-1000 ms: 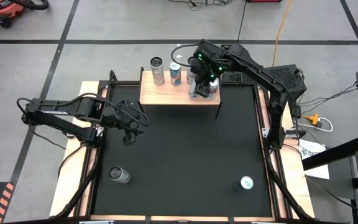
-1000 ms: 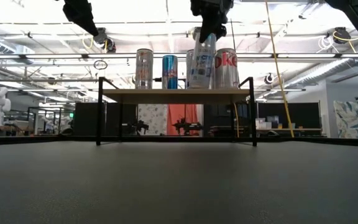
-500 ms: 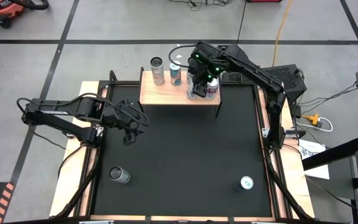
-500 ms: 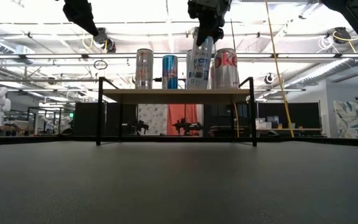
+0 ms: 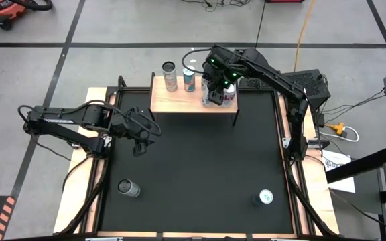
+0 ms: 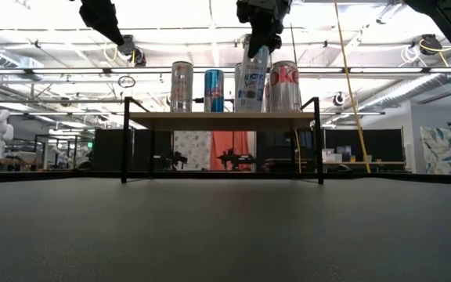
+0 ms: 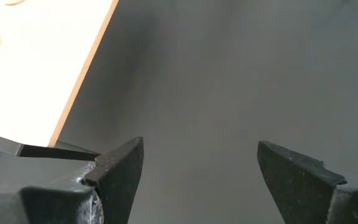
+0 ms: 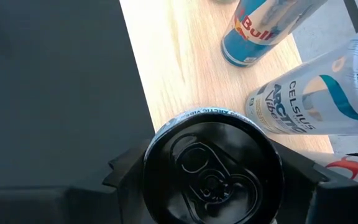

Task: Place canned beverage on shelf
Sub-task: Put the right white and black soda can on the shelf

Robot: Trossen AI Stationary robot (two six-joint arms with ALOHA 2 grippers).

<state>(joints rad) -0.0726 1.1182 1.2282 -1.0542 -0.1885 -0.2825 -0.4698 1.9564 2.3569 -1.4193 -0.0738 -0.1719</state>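
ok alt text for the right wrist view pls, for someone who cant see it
The right claw grips a black-topped can by its upper end, seen from directly above over the light-wood shelf. Beyond it on the shelf are a white Celsius Arctic Vibe can and a blue Red Bull can, with the black table mat alongside the shelf.
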